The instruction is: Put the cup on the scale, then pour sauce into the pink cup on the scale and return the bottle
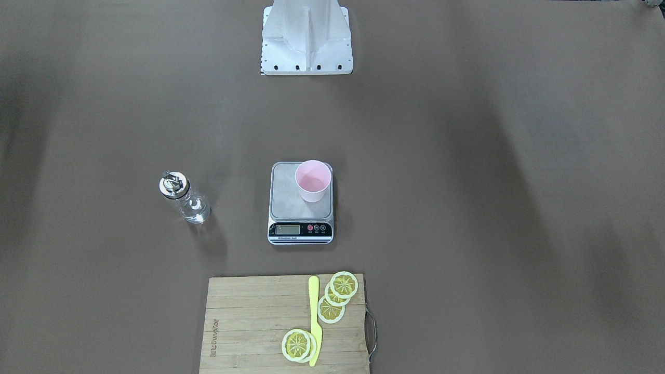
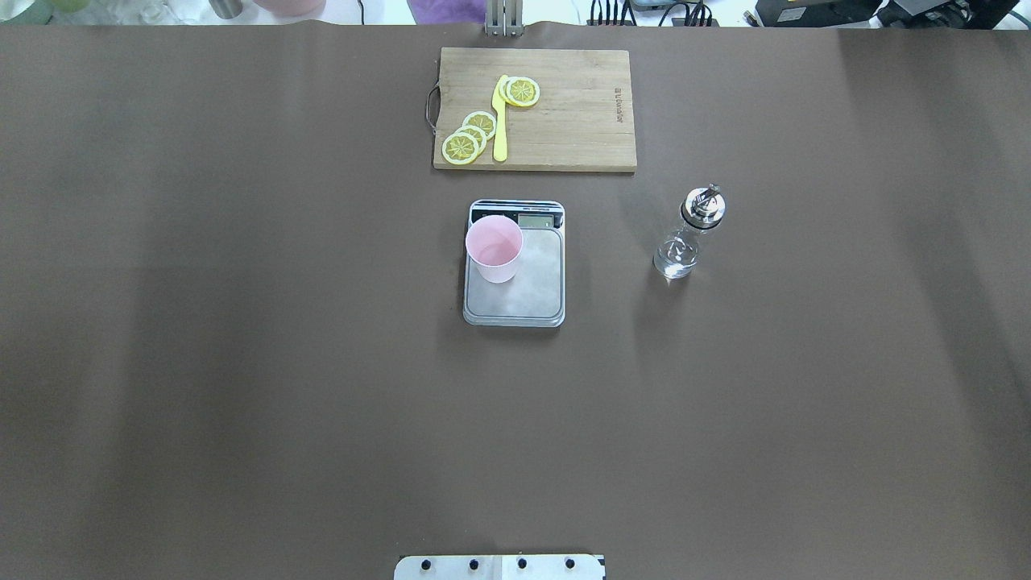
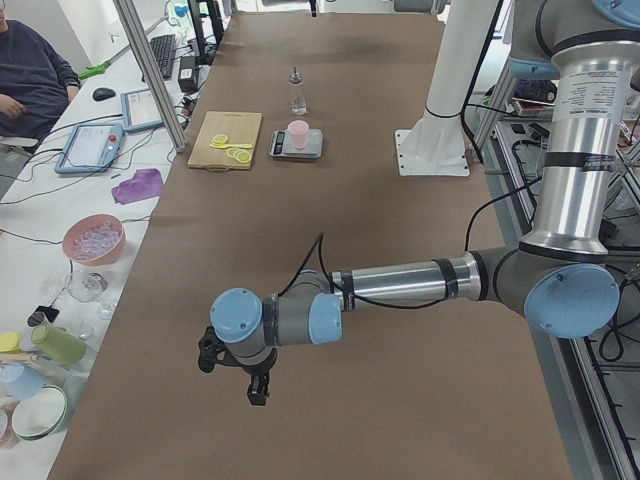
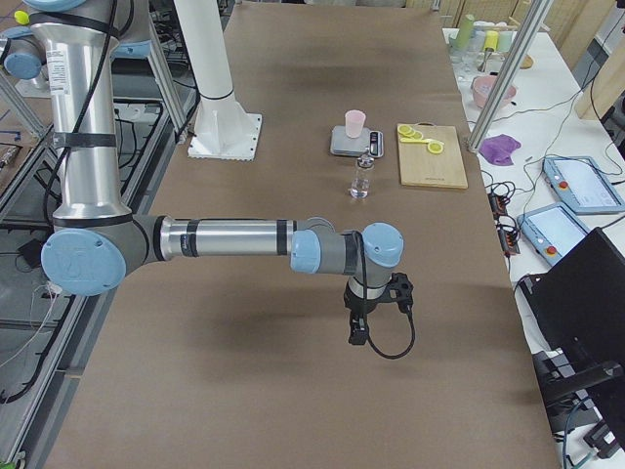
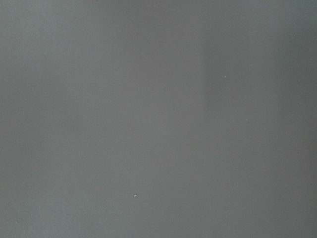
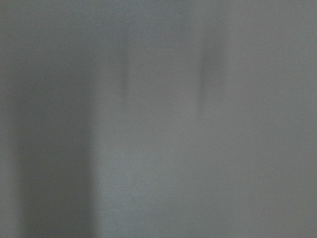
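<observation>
**Status.** The cup (image 2: 494,248) stands upright on the scale (image 2: 527,300), on the platform half nearer the robot's left. The first step therefore appears complete. The bottle (image 2: 689,234) stands upright on the desk (image 2: 242,362), to the robot's right of the scale and apart from it. The sauce (image 2: 675,259) shows as clear liquid in the lower body. Whether the cup holds any liquid cannot be told.

**Arms.** The left arm (image 3: 400,283) and right arm (image 4: 234,237) reach out low over opposite ends of the desk, well apart from all items. Each shows only in a side view, and both wrist views show plain grey, so the opening of the jaws cannot be told. No object is seen in them.

**Handling.**
- Bottle: rigid, smooth glass, likely slippery and breakable. Grip across the glass body just below the chrome cap, with the spout kept clear.
- The liquid is likely to shift when tilted, so tilt slowly.
- Cup: probably light and easy to tip. Keep the spout above its rim and out of contact.

**Also present.** A cutting board (image 2: 580,121) carries lemon slices (image 2: 461,148) and a yellow knife (image 2: 500,133), beyond the scale.
</observation>
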Motion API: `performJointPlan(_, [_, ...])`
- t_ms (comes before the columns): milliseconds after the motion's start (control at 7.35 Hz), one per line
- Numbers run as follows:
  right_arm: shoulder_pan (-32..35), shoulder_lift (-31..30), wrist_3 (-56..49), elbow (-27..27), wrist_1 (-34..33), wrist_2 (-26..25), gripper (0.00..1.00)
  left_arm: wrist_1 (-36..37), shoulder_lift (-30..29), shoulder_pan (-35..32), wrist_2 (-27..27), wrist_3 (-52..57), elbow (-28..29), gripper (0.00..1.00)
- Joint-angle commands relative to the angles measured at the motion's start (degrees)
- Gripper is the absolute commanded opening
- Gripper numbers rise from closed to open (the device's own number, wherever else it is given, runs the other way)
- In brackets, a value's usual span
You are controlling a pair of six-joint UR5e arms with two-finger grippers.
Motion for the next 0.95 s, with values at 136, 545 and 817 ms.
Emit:
performJointPlan(136, [0.0,-0.05,-0.07,0.74,0.46,0.28,1.0,12.76,2.34,-0.04,0.72,0.56,-13.14,0.98])
performJointPlan(545, [0.0,-1.01,-0.24,3.55,0.29,0.37,1.0,12.33,5.33,0.05,0.71,0.74,-14.39,0.98])
performJointPlan(817, [0.0,-1.11,-0.24,3.64,0.02,0.46,1.0,10.57,6.49,0.05,0.63,1.17,-14.66,0.98])
